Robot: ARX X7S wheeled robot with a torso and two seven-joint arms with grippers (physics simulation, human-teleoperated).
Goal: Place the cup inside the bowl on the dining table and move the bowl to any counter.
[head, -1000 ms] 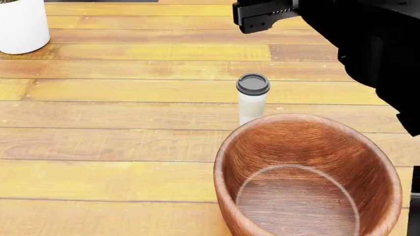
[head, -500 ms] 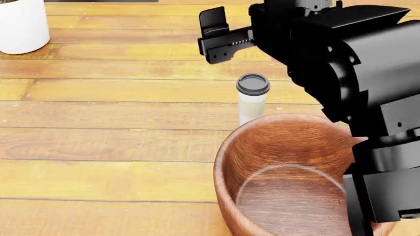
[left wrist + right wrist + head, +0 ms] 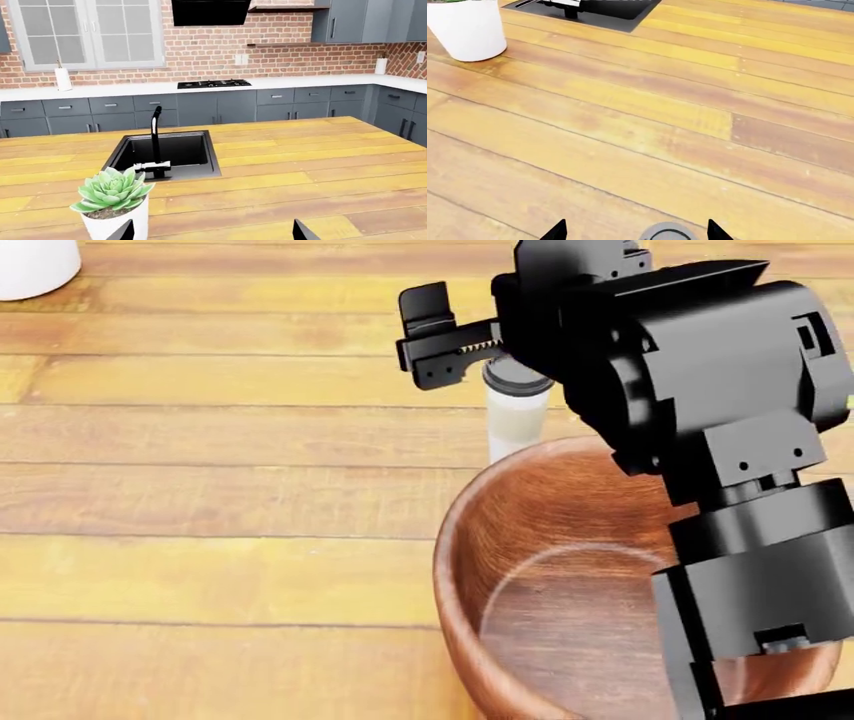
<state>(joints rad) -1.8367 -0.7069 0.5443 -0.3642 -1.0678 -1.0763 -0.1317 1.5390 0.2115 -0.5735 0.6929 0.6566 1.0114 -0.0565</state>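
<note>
So the right gripper (image 3: 470, 338) is hanging right over the cup (image 3: 514, 420), jaws spread wide with nothing between them. From the right wrist camera, the two black fingertips (image 3: 555, 231) are sitting on either side of the cup's lid (image 3: 668, 233), which is just peeking in at the edge, so it's lined up above it but not touching as far as I can tell.

The cup is standing upright on the dining table (image 3: 200, 490), just beyond the far rim of the bowl (image 3: 534, 570). The bowl is sitting empty on the planks, partly covered by the right arm in the head view.

The left gripper (image 3: 211, 231) is only showing two fingertip corners, set well apart and holding nothing, looking over a potted succulent (image 3: 113, 202), a black sink (image 3: 167, 155) and the white counter (image 3: 300, 82) along the brick wall.
</note>
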